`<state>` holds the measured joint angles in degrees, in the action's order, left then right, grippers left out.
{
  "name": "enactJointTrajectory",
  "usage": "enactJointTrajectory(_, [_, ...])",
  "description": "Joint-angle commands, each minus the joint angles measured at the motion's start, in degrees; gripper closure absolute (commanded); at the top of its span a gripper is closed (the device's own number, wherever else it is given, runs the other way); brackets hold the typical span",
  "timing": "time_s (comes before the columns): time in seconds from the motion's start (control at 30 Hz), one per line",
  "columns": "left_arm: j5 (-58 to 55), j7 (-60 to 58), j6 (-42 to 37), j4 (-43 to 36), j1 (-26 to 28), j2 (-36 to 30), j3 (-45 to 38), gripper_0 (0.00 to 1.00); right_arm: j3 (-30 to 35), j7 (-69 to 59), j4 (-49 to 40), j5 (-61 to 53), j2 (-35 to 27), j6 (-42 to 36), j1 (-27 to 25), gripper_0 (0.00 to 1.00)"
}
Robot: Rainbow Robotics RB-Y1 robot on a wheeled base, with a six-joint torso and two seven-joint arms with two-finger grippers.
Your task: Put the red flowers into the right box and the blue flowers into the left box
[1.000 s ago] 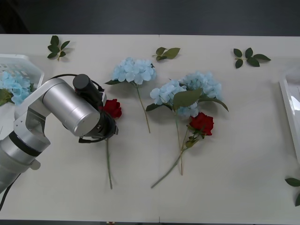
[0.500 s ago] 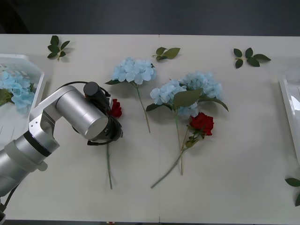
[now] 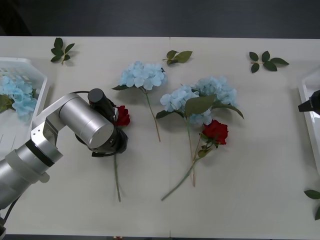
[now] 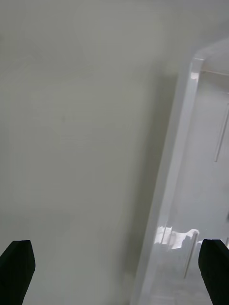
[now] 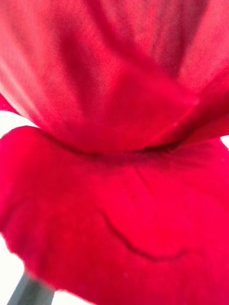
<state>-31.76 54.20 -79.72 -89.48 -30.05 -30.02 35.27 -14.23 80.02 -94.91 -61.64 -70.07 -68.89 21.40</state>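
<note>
White table [image 3: 260, 165]: left gripper [image 3: 118, 136] over red rose [image 3: 122, 116], jaws unclear; stem toward robot.

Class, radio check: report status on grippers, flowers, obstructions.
Left gripper down over left red rose, fingers hidden. Right gripper open beside right box. Three blue flowers on table. No obstructions.

The red flowers [image 3: 216, 131] have deep red heads on thin green stems, and one rose [image 5: 114, 157] shows crimson petals with a darker crease. The blue flowers [image 3: 143, 75] are pale sky-blue clusters with dark green leaves, lying on an off-white worktop [image 3: 250, 165] dotted with loose green leaf sprigs [image 3: 267, 61]. Both the left box [image 3: 30, 67] and right box [image 4: 191, 157] are glossy white; the left arm [image 3: 85, 122] is silver with black joints.
</note>
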Motion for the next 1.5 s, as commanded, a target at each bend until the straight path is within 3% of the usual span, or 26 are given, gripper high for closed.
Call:
enactJointTrajectory(0.03, [-0.1, 1.9, 0.2, -0.3, -2.2, -0.7, 0.1, 0.47, 3.5, -8.6, -7.2, -2.8, -1.6, -5.5, 0.1, 0.00])
enactJointTrajectory(0.33, [1.0, 2.0, 0.8, 0.0, -2.3, -0.7, 1.5, 0.81, 4.0, -34.2, -28.5, -2.0, 0.3, -17.0, -0.1, 0.00])
enactJointTrajectory(0.5, [1.2, 2.0, 0.8, 0.0, -2.3, -0.7, 1.5, 0.99, 3.9, -45.0, -35.6, -0.5, 3.7, -21.3, -0.4, 0.00])
enactJointTrajectory(0.73, [1.4, 2.0, 0.8, -0.1, -2.4, -0.7, 1.5, 1.00, 1.4, -55.4, -40.8, 3.7, 8.6, -24.8, -0.4, 0.00])
enactJointTrajectory(0.97, [1.5, 2.7, 0.7, -1.2, -3.1, -1.1, 1.0, 1.00, -8.2, -66.7, -44.9, 14.5, 11.2, -24.1, -0.2, 0.00])
enactJointTrajectory(1.23, [1.8, 4.2, -3.8, -9.1, -3.0, -3.3, -0.5, 1.00, -12.8, -76.6, -43.8, 21.7, 18.0, -23.8, -0.3, 0.00])
enactJointTrajectory(1.5, [1.7, 5.7, -9.7, -14.4, -2.2, -4.2, -3.6, 1.00, -13.5, -77.0, -38.2, 26.7, 24.8, -23.0, -0.3, 0.00])
